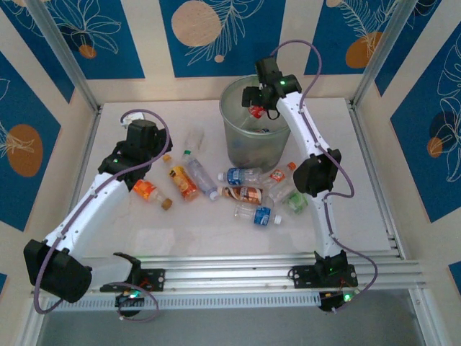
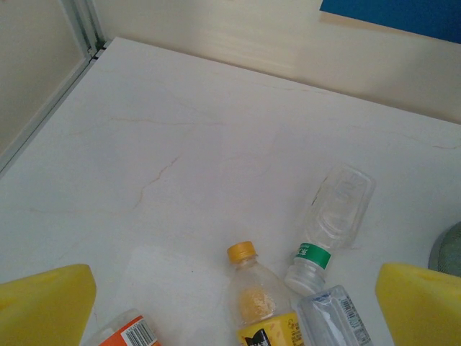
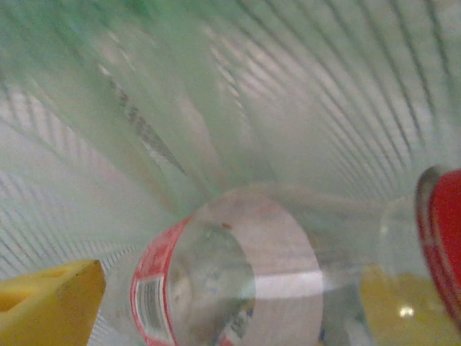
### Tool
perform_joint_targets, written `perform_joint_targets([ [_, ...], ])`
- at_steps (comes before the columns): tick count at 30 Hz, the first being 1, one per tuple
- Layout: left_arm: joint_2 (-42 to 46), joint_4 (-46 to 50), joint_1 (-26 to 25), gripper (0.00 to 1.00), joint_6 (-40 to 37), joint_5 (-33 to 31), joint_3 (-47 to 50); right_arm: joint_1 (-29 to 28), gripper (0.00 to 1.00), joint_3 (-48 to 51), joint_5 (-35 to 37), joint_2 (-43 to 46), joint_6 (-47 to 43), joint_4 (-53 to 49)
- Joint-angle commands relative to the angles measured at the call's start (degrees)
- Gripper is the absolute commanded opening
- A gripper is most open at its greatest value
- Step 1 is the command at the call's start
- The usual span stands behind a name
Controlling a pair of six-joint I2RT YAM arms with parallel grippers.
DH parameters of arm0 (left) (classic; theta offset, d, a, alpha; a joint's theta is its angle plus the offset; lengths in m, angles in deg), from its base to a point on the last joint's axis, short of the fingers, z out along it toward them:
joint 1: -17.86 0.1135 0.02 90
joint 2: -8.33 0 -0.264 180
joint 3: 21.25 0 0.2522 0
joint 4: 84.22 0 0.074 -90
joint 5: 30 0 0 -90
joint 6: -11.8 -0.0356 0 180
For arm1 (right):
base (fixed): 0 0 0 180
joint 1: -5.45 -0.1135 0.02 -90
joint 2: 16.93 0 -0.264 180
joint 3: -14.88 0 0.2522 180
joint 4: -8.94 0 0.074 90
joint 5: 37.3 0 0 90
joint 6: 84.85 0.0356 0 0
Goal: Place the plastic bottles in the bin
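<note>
The grey-green mesh bin stands at the back centre. My right gripper hangs over its mouth, opening beside a clear bottle with a red label; its yellow finger touches the bottle's side, and the bin's ribbed wall lies blurred behind. My left gripper is open above the table, over a yellow-labelled bottle with an orange cap. Beside that lie a clear bottle with a green band and an orange-labelled one. Several more bottles lie in front of the bin.
The bin's edge shows at the right of the left wrist view. Bare white table stretches to the far left, bounded by a metal frame post. A rail runs along the near edge.
</note>
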Motion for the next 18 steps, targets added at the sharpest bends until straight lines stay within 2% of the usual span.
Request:
perform_joint_targets([
  [1,0.2,0.1,0.9,0.99,0.2,-1.0,-1.5,0.2,0.94,2.1,-2.4,2.3,-3.1,7.1],
  [8,-0.4,0.2,1.0,1.00,0.3,-0.4,-1.9,1.4,0.85,6.0,-8.5,2.4,-4.9,12.6],
  [14,-0.3,0.3,1.0,1.00,0.1,-0.6,-2.1,1.3,0.57,7.7,-6.2,2.8,-9.4,14.1],
  [15,-0.1,0.4,1.0,1.00,0.0,-0.6,-2.1,1.0,0.49,8.7,-5.7,3.4,-10.8,14.7],
  [18,-0.1,0.3,1.1,0.99,0.1,-0.7,-2.2,-0.8,0.40,16.4,-2.0,7.5,-15.9,21.1],
])
